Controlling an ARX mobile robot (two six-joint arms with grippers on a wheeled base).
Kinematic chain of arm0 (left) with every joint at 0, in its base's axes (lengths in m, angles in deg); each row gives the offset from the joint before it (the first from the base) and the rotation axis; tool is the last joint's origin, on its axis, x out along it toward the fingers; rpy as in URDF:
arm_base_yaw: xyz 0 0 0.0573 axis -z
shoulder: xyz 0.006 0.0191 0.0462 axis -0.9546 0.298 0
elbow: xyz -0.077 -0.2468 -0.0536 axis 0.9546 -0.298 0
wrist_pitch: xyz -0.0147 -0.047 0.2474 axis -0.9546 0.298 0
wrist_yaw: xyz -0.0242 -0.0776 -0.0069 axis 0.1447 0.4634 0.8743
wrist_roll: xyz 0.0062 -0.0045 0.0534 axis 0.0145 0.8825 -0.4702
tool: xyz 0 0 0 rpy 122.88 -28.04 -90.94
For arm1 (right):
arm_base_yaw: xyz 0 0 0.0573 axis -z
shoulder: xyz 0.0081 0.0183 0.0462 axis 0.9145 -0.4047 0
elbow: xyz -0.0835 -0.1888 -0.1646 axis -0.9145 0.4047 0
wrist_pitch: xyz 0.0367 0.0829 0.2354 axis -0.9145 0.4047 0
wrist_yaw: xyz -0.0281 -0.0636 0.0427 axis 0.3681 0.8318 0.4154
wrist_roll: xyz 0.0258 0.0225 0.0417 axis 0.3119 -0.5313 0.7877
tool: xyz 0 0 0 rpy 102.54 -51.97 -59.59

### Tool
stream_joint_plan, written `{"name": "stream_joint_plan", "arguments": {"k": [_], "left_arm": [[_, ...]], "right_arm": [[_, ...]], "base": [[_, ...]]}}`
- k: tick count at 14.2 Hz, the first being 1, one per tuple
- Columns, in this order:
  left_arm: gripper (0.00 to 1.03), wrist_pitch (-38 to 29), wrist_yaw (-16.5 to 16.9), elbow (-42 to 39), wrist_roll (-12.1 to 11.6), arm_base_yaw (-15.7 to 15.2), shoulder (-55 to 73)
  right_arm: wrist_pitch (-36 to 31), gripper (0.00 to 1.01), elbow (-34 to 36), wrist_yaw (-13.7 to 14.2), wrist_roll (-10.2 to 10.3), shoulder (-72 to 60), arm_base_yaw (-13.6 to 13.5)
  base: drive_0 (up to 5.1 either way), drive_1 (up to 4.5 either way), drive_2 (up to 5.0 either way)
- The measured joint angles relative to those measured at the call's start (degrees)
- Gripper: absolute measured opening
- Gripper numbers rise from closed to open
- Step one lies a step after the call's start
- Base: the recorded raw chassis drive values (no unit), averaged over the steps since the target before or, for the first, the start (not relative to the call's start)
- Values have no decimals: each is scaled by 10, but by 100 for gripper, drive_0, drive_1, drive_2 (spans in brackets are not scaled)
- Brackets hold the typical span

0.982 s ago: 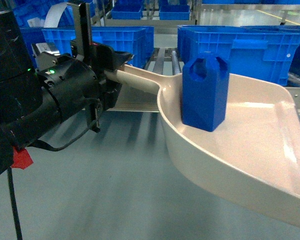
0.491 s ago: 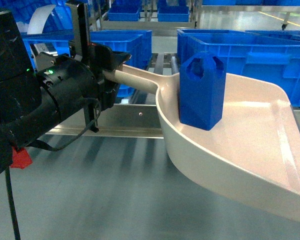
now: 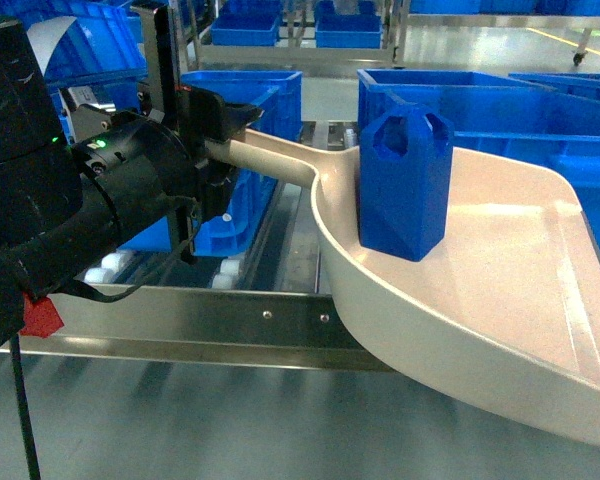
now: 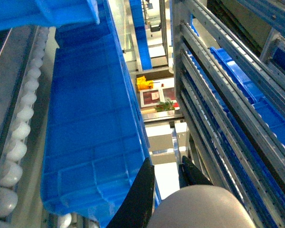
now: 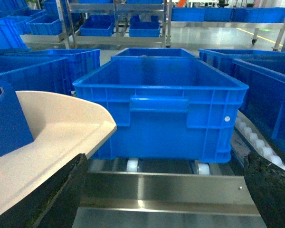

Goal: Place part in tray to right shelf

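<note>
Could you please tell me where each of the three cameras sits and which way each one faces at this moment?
Head: on the robot, looking forward and down at the tray, the part and the shelf rail; left gripper and its arm show.
Left wrist: looks along the tray handle past a blue crate; gripper fingers show.
Right wrist: low, facing a crate; dark right gripper fingers at the edges.
Head and right wrist share tray and part.

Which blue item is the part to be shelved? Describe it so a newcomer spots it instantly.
Find the big cream scoop-shaped tray held by its handle in the left gripper, in front of the steel shelf. The part stands upright in it near the handle end. Unlike the large open blue crates behind, it is a small jerrycan-shaped block.
</note>
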Motion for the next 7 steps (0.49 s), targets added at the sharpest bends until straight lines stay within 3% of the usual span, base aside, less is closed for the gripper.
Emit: {"name": "stream_joint_plan", "arguments": {"k": [7], "left_arm": [[13, 0, -1, 0, 0, 0, 0]], "right_arm": [[0, 98, 0, 0, 0, 0, 0]], "base": [[16, 299, -268]]}}
